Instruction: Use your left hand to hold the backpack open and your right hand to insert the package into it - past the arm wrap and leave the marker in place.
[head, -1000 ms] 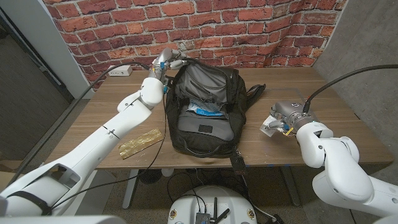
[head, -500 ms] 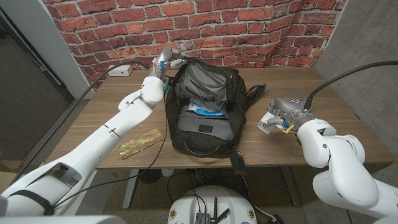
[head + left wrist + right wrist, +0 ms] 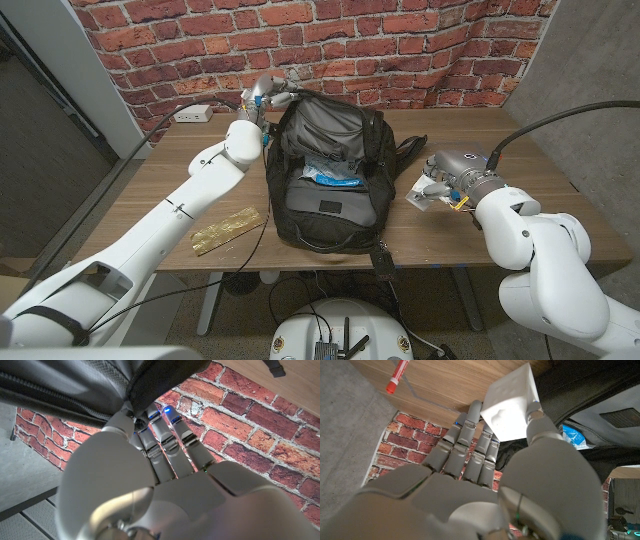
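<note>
Head view: left hand (image 3: 264,93) is gripping the backpack (image 3: 328,175) top rim at the far edge, holding the mouth wide open. Right hand (image 3: 440,177) is pinching the white package (image 3: 421,196) just right of the bag, above the table (image 3: 150,190) w/ a gap between. Right wrist view: red marker (image 3: 397,375) is lying on the wood, well apart. Gold wrap (image 3: 227,229) is lying left of the bag near the front edge.

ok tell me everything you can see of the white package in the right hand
The small white box-shaped package looks like matte paper or card, with flat faces, sharp corners and faint embossed bumps on one face. The right hand holds it between its thumb and fingers, lifted off the wooden table, just right of the open black backpack, not yet inside.
</note>
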`<action>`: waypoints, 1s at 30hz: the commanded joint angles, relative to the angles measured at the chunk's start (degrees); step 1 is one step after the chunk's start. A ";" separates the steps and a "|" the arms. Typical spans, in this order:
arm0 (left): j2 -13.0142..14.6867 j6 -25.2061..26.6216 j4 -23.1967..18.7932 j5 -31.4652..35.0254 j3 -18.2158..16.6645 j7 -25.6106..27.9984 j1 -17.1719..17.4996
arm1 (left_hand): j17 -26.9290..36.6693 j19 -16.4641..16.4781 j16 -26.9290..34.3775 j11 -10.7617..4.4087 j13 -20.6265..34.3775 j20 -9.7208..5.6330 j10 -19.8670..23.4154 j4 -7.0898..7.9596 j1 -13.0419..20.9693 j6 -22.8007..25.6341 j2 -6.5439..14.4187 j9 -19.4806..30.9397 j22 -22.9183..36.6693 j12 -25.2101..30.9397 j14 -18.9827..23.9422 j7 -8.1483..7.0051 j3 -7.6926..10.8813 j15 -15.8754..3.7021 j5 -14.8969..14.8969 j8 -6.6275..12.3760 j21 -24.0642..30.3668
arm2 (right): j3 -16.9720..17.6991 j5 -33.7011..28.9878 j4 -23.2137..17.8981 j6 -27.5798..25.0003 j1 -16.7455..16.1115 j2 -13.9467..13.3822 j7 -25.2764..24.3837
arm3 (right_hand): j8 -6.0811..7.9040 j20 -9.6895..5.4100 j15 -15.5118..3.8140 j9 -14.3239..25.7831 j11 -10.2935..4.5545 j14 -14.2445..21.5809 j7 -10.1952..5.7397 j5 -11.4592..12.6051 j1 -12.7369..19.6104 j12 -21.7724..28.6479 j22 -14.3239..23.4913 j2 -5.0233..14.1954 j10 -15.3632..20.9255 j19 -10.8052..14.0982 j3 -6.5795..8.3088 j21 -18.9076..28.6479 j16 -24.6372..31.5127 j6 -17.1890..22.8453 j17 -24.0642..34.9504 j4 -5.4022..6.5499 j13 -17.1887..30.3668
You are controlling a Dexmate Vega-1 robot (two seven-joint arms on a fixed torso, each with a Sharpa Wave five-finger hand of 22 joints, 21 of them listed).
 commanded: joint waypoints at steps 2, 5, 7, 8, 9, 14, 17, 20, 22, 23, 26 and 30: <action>-0.64 0.12 0.23 -3.18 -0.85 0.44 0.11 | 0.31 0.70 0.45 0.21 0.29 -6.21 1.18 0.12 0.14 0.29 0.42 0.28 0.16 0.28 1.05 0.54 0.55 -0.54 0.20 0.18 -0.11 | 6.38 -6.70 0.23 9.91 -6.68 10.84 1.87 | 0.38 -5.42 -7.33 0.22 -2.99 0.70 -0.05 0.45 2.96 0.45 0.08 3.66 3.84 0.71 0.86 0.22 -0.21 0.59 0.25 0.59 0.11; -0.79 0.66 0.23 -3.84 -0.91 0.59 0.06 | 0.31 0.74 0.45 0.24 0.29 -6.21 1.27 0.13 0.14 0.19 0.44 0.27 0.16 0.31 1.07 0.56 0.56 -0.54 0.20 0.13 -0.11 | 7.85 -6.66 0.17 12.09 -8.61 13.52 0.45 | 0.38 -5.40 -7.33 0.21 -2.91 0.71 0.00 0.49 3.01 0.40 0.09 3.64 3.86 0.72 0.85 0.20 -0.31 0.64 0.27 0.56 0.14; -0.96 0.59 0.36 -4.33 -1.02 0.76 0.08 | 0.31 0.76 0.46 0.22 0.29 -6.21 1.28 0.13 0.15 0.21 0.45 0.27 0.16 0.31 1.10 0.60 0.56 -0.55 0.20 0.13 -0.11 | 8.48 -7.12 0.17 13.51 -9.57 15.20 0.03 | 0.36 -5.37 -7.33 0.21 -2.85 0.72 -0.01 0.51 3.05 0.40 0.09 3.65 3.91 0.83 0.86 0.24 -0.37 0.64 0.28 0.55 0.18; -1.09 0.60 0.45 -4.68 -1.13 0.81 0.06 | 0.31 0.77 0.46 0.23 0.29 -6.21 1.28 0.13 0.15 0.26 0.45 0.27 0.16 0.31 1.11 0.65 0.56 -0.55 0.20 0.15 -0.11 | 8.85 -6.77 0.02 14.05 -10.32 16.21 -0.90 | 0.35 -5.37 -7.31 0.20 -2.97 0.74 -0.01 0.52 3.05 0.37 0.09 3.64 3.88 0.82 0.84 0.23 -0.39 0.64 0.30 0.55 0.21; -1.04 0.60 0.44 -4.75 -1.09 0.86 0.04 | 0.31 0.78 0.47 0.23 0.29 -6.21 1.31 0.12 0.17 0.29 0.44 0.27 0.16 0.32 1.13 0.63 0.56 -0.56 0.20 0.16 -0.11 | 9.25 -6.81 0.08 14.78 -10.66 16.85 -0.98 | 0.38 -5.36 -7.28 0.20 -2.94 0.78 0.02 0.53 3.04 0.37 0.09 3.62 3.94 0.84 0.82 0.23 -0.42 0.73 0.31 0.56 0.22; -1.01 1.26 0.47 -5.26 -0.86 1.00 -0.34 | 0.31 0.85 0.46 0.36 0.29 -6.21 1.19 0.09 0.21 0.27 0.41 0.28 0.16 0.26 1.16 0.62 0.56 -0.56 0.21 0.12 -0.11 | 10.41 -7.25 0.01 17.68 -12.61 20.41 -2.57 | 0.38 -5.38 -7.27 0.19 -2.96 0.95 -0.03 0.55 3.08 0.39 0.10 3.59 4.13 0.89 0.75 0.23 -0.44 0.82 0.41 0.55 0.32; -1.15 1.48 0.49 -5.39 -0.72 1.43 -0.42 | 0.31 0.87 0.45 0.23 0.29 -6.21 1.23 0.10 0.22 0.32 0.41 0.28 0.16 0.28 1.16 0.70 0.56 -0.56 0.21 0.13 -0.12 | 10.86 -7.53 -0.05 19.23 -13.45 22.28 -3.26 | 0.45 -5.35 -7.22 0.19 -2.86 0.93 0.08 0.59 3.04 0.39 0.11 3.64 4.40 0.93 0.76 0.23 -0.60 1.06 0.39 0.61 0.28; -1.19 1.27 0.65 -5.93 -0.72 1.30 -0.47 | 0.30 0.89 0.44 0.26 0.29 -6.21 1.11 0.12 0.22 0.22 0.45 0.28 0.16 0.23 1.17 0.70 0.57 -0.54 0.22 0.07 -0.13 | 11.30 -7.07 -0.20 20.85 -14.15 23.88 -4.26 | 0.44 -5.40 -7.22 0.18 -3.02 1.01 0.01 0.62 3.06 0.38 0.12 3.62 4.48 0.96 0.72 0.23 -0.66 1.13 0.44 0.61 0.35; -1.13 1.25 0.66 -6.02 -0.64 1.38 -0.50 | 0.30 0.90 0.45 0.29 0.29 -6.21 1.07 0.15 0.21 0.22 0.50 0.28 0.16 0.21 1.20 0.69 0.59 -0.54 0.22 0.06 -0.14 | 11.61 -7.01 -0.20 21.78 -14.48 24.73 -4.51 | 0.44 -5.37 -7.27 0.18 -2.88 1.03 -0.04 0.66 3.11 0.42 0.12 3.67 4.71 0.94 0.74 0.21 -0.74 1.18 0.45 0.60 0.37; -1.14 1.15 0.69 -6.13 -0.64 1.40 -0.50 | 0.30 0.91 0.45 0.30 0.29 -6.20 1.11 0.15 0.21 0.24 0.49 0.28 0.15 0.22 1.21 0.62 0.59 -0.54 0.22 0.07 -0.14 | 11.72 -6.87 -0.25 22.26 -14.64 25.13 -4.80 | 0.46 -5.38 -7.24 0.18 -2.91 1.08 -0.05 0.65 3.10 0.42 0.12 3.65 4.75 0.93 0.70 0.21 -0.73 1.24 0.49 0.60 0.40; -1.12 1.13 0.64 -6.42 -0.63 1.52 -0.41 | 0.30 0.93 0.44 0.28 0.29 -6.20 1.13 0.12 0.23 0.24 0.45 0.29 0.15 0.23 1.21 0.62 0.58 -0.57 0.22 0.06 -0.14 | 12.03 -6.42 -0.33 23.73 -14.93 26.05 -5.47 | 0.43 -5.37 -7.26 0.17 -2.79 1.08 -0.01 0.70 3.18 0.34 0.13 3.62 4.71 0.98 0.69 0.21 -0.81 1.25 0.53 0.56 0.43; -1.05 1.20 0.46 -6.79 -0.65 1.66 -0.22 | 0.31 0.97 0.46 0.39 0.29 -6.18 1.14 0.11 0.26 0.13 0.45 0.29 0.15 0.24 1.26 0.62 0.58 -0.58 0.22 0.00 -0.15 | 12.19 -6.02 -0.19 25.68 -15.14 26.72 -6.23 | 0.43 -5.37 -7.24 0.17 -2.80 1.07 -0.07 0.74 3.20 0.27 0.14 3.63 4.67 0.94 0.66 0.19 -0.95 1.33 0.56 0.57 0.51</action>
